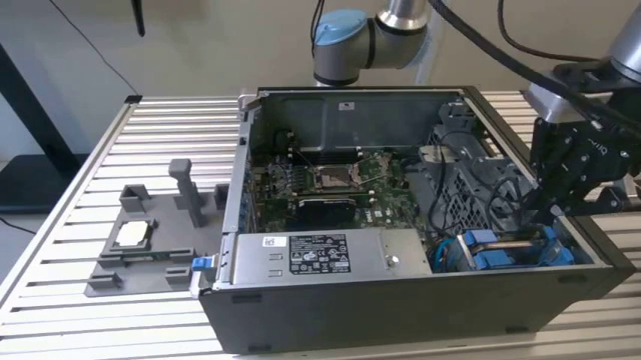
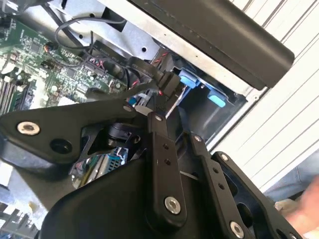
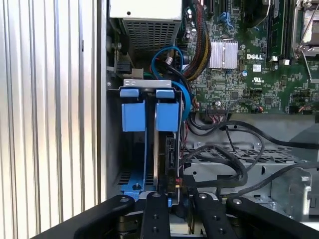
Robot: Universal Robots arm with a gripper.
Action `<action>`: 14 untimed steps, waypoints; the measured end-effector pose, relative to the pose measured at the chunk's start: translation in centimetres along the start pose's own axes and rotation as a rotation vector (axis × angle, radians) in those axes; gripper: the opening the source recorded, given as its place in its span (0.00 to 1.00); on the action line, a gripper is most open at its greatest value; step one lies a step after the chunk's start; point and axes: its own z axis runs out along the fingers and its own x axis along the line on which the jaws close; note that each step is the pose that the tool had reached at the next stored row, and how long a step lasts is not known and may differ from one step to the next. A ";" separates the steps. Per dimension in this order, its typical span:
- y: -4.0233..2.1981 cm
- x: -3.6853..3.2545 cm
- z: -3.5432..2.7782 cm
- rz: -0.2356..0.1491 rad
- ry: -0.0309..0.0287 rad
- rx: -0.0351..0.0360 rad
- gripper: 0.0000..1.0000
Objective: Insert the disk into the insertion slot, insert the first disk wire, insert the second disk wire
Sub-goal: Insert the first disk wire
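Nearest the lens in both wrist views is the black linkage of the tool. Its fingers are closed on a black wire plug with red leads. The plug sits at the rear edge of the disk; whether it is seated there cannot be told.

Location: the disk stands on edge inside the insertion slot. The slot is in the corner of the open computer case at the exterior view's right, and the case lies on the slatted desk.

Progress: two bright blue carrier tabs sit level with each other at the slot mouth. On that evidence the disk is judged fully inserted, so the first step is done. A blue cable loops toward the bay, but its end is hidden and its connection is unconfirmed. The work is judged to stand at a wire insertion; which of the two cannot be told, and at least one wire remains.

Condition: the disk presents a narrow grey-dark edge framed in blue plastic, upright, with no tilt noted.
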 end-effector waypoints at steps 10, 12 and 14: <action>-0.02 -0.11 -2.29 0.000 -0.0004 -0.0006 0.27; -0.08 -0.12 -2.30 0.000 -0.0001 -0.0006 0.27; -0.33 -0.12 -2.29 0.000 0.0000 -0.0007 0.27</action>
